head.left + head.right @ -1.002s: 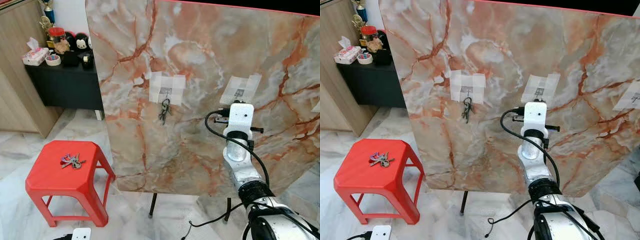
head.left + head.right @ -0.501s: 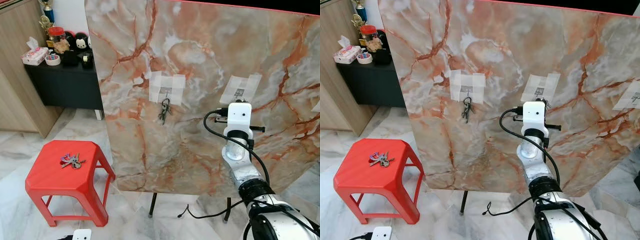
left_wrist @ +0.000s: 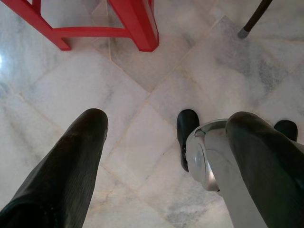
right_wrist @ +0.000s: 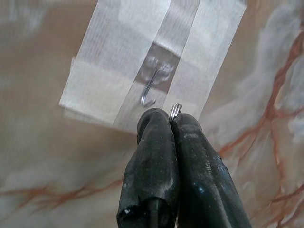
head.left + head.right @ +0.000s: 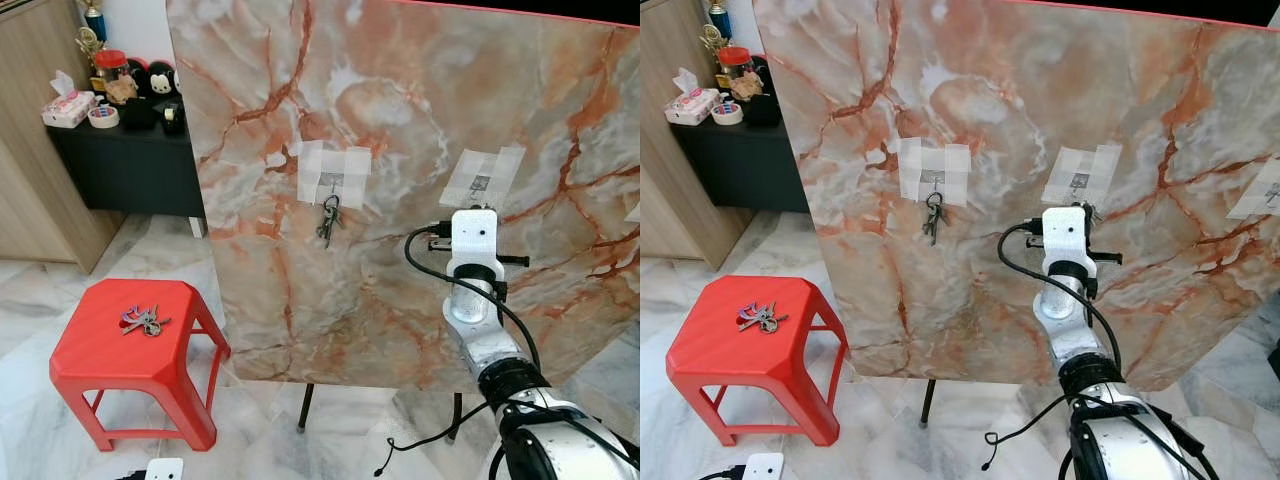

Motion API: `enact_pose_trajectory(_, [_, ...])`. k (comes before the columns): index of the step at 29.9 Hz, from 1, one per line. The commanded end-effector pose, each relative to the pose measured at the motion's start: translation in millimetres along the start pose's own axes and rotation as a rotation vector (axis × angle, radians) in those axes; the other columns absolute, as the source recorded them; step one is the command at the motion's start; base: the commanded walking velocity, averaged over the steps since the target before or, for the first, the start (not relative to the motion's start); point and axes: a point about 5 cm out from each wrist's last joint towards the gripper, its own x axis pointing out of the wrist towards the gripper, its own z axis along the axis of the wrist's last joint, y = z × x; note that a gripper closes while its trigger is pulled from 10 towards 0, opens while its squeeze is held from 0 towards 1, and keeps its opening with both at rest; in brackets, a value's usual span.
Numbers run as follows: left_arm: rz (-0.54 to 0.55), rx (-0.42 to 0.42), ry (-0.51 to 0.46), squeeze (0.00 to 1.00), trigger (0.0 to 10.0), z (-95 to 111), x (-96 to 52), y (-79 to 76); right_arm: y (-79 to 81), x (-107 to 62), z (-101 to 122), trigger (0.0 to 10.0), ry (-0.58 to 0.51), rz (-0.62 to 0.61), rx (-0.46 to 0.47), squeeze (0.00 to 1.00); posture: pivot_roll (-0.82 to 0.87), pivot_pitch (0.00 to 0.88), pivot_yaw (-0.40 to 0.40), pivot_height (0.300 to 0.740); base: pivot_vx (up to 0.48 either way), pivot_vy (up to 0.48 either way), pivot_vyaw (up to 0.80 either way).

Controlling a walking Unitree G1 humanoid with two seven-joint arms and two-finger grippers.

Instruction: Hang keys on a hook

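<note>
The right gripper [image 4: 171, 124] has its two black fingers pressed flat together, and a small silver key ring [image 4: 175, 110] pokes out from between their tips; the keys on that ring are mostly hidden behind the fingers, but a bit of them can be made out beside the gripper. The tips sit just below a small metal hook [image 4: 150, 88] that is fixed to the marble panel [image 5: 400, 120] under crossed strips of clear tape [image 4: 142, 71]; ring and hook are close but apart, with bare tape between them. In the head views the right arm's white wrist block [image 5: 474, 240] covers the fingers except for their tips, standing just under the taped patch. On the same panel, toward the robot's left, another taped hook [image 5: 333, 178] already carries a bunch of keys [image 5: 328, 220] hanging straight down. A third bunch of keys [image 5: 145, 322] lies on the top of a red stool [image 5: 120, 370] standing on the marble floor [image 3: 156, 95] beside the panel's left edge. The panel rests on thin dark legs, with open floor in front of it. The left gripper [image 3: 161, 156] hangs low over the floor near the stool's legs, its fingers spread wide apart and holding nothing. A dark cabinet [image 5: 130, 160] with small items on top stands in the far left corner.
</note>
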Motion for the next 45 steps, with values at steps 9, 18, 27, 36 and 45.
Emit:
enact_pose_trajectory(9, [-0.001,0.0,0.016,0.0,10.0,-2.9,-0.5,-2.6,-3.1,5.8,3.2,10.0,0.001,-0.001,-0.022,0.0,0.08,0.036,-0.105,0.74,0.0,0.0,0.0])
enact_pose_trajectory(18, [-0.001,-0.001,0.012,0.0,10.0,-2.0,-0.2,-2.5,0.2,4.4,0.5,10.0,0.014,0.029,-0.048,0.0,0.08,0.038,-0.105,0.74,0.0,0.0,0.0])
enact_pose_trajectory(27, [-0.001,-0.005,0.014,0.0,10.0,-2.6,-0.4,-3.0,0.1,5.5,0.7,10.0,0.01,0.04,-0.078,0.0,0.08,0.039,-0.109,0.74,0.0,0.0,0.0])
enact_pose_trajectory(36, [-0.001,-0.007,0.015,0.0,10.0,-2.6,-0.4,-3.5,-1.7,7.2,2.4,10.0,0.006,0.027,-0.078,0.0,0.08,0.039,-0.109,0.74,0.0,0.0,0.0])
enact_pose_trajectory(45, [-0.003,-0.008,0.013,0.0,10.0,-2.2,-0.3,-4.1,-1.9,8.1,4.3,10.0,-0.006,0.026,-0.084,0.0,0.08,0.038,-0.109,0.74,0.0,0.0,0.0])
